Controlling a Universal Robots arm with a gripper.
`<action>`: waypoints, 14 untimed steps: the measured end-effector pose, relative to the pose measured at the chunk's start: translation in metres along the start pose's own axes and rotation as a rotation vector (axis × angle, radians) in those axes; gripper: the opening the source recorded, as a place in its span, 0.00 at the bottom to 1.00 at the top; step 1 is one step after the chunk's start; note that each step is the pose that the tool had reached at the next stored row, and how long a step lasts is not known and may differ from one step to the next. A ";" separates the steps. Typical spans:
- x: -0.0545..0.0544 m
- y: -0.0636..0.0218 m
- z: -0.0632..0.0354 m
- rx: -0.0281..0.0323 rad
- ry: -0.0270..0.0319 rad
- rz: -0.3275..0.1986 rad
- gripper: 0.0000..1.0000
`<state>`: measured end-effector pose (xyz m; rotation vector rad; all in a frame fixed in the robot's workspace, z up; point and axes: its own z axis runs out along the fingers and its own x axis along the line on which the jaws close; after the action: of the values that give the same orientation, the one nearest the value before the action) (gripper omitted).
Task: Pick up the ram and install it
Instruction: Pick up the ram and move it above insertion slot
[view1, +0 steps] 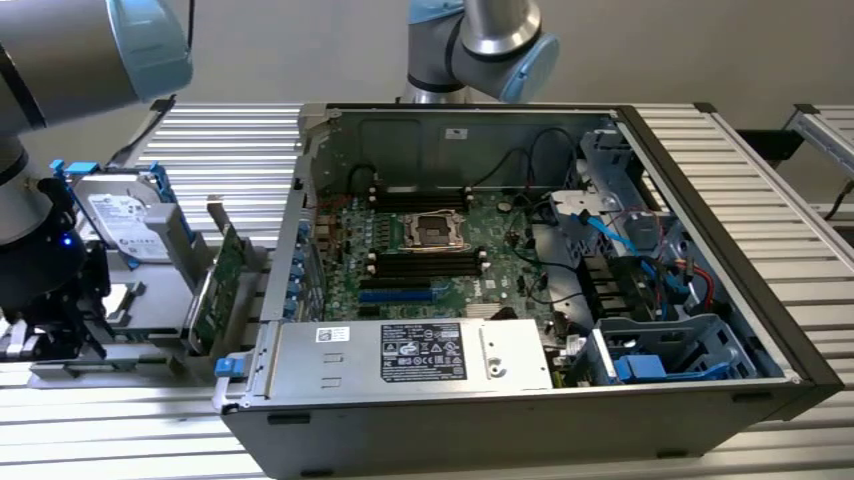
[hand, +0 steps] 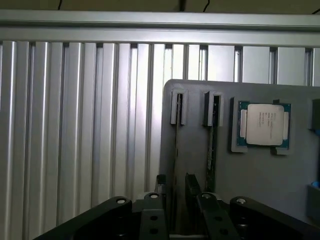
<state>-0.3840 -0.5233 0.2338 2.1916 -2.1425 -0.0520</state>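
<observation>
Two ram sticks stand on edge in slots of a grey holder plate (hand: 250, 170): one ram (hand: 177, 135) and a second ram (hand: 212, 145) beside it. My gripper (hand: 176, 189) is open, low over the first stick, with one finger (hand: 161, 184) and the other finger (hand: 193, 186) on either side of it and a small gap showing. In the exterior view the gripper (view1: 54, 320) hangs at the far left, over the parts tray. The open computer case (view1: 801, 340) shows the motherboard with black memory slots (view1: 424, 262) beside the CPU socket (view1: 434, 228).
A CPU chip (hand: 264, 124) lies in a pocket of the holder plate beside the sticks. On the tray at the exterior view's left stand a hard drive (view1: 123, 222) and a green expansion card (view1: 220, 285). A second arm's base (view1: 487, 40) rises behind the case. Ribbed aluminium tabletop (hand: 75, 135) surrounds everything.
</observation>
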 end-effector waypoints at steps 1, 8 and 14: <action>0.000 -0.0001 0.0017 -0.0001 0.0003 -0.002 0.30; 0.000 -0.0012 0.0144 0.0003 0.0014 -0.016 0.30; -0.001 -0.0020 0.0253 0.0007 0.0023 -0.028 0.30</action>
<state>-0.3840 -0.5234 0.2084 2.2209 -2.1113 -0.0504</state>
